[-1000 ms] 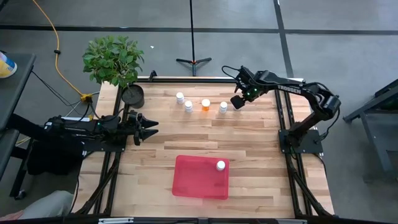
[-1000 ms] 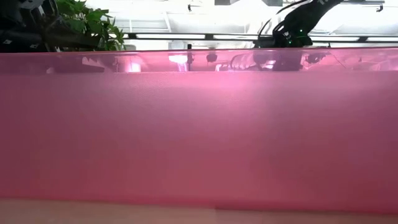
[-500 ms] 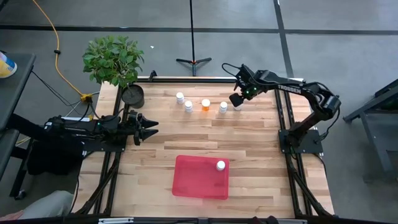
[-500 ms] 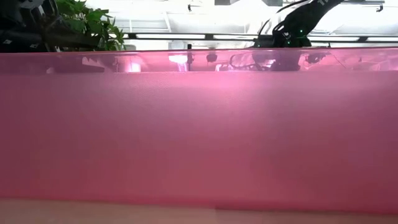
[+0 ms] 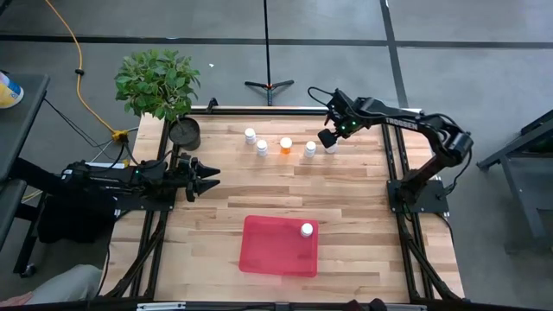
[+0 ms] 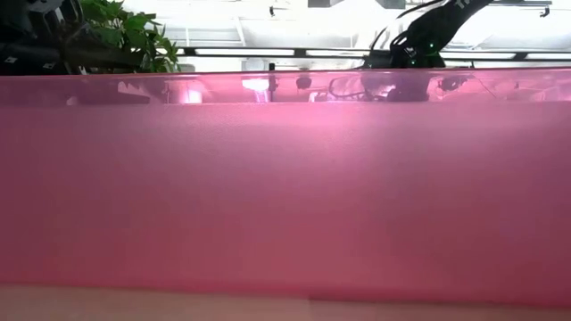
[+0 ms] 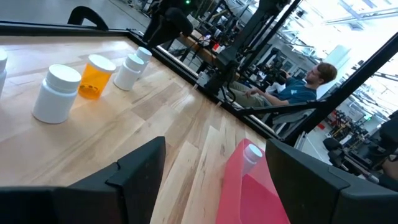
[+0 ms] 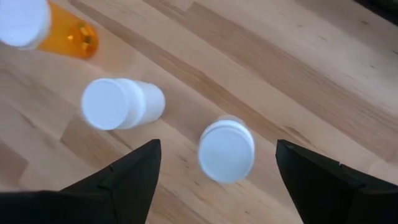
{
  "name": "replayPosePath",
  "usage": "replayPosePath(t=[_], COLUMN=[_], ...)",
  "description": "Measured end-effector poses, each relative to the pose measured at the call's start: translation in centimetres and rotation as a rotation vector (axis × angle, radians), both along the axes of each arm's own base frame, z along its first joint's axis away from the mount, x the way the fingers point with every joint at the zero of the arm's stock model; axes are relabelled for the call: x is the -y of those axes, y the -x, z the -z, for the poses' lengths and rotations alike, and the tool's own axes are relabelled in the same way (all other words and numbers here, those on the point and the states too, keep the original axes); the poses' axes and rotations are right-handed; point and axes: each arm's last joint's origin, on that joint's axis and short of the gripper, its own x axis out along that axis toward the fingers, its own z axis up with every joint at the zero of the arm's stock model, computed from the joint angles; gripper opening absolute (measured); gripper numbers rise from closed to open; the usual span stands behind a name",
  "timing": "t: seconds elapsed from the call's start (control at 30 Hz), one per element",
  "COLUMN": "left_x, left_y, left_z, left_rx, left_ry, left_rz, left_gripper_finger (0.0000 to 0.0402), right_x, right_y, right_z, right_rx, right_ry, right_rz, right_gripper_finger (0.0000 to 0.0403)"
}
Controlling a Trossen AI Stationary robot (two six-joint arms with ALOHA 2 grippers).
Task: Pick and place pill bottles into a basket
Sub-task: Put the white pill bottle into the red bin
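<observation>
Sitting on a light wood-plank table (image 5: 346,199), ringed by grey floor, white-capped pill bottles (image 5: 285,145) are being lined up at the far edge; the right gripper (image 8: 214,171) is being hung wide over one, another's in the basket (image 5: 268,250). Left gripper (image 7: 214,165): wide, idle.

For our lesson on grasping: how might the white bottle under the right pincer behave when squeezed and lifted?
The white bottle stands upright and looks small and rigid, so it should probably keep its shape. Its smooth round wall may slip or twist between the open right pincer. If nudged off-centre it could tip and roll towards the neighbouring white bottle.
</observation>
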Motion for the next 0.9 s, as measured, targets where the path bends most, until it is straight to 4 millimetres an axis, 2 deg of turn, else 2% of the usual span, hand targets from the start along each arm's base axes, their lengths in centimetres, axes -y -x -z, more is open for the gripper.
replayPosePath(t=[0.5, 0.9], left_x=[0.0, 0.0], left_y=[0.0, 0.0], left_z=[0.0, 0.0], left_rx=[0.000, 0.000], left_ry=[0.000, 0.000], left_rz=[0.005, 0.005], left_gripper_finger=[0.0310, 0.0310], right_x=[0.8, 0.9], right_y=[-0.8, -0.9], right_z=[3.4, 3.7], right_rx=[-0.090, -0.091], right_ry=[-0.090, -0.086], right_rz=[0.001, 0.000], right_gripper_finger=[0.0308, 0.0307])
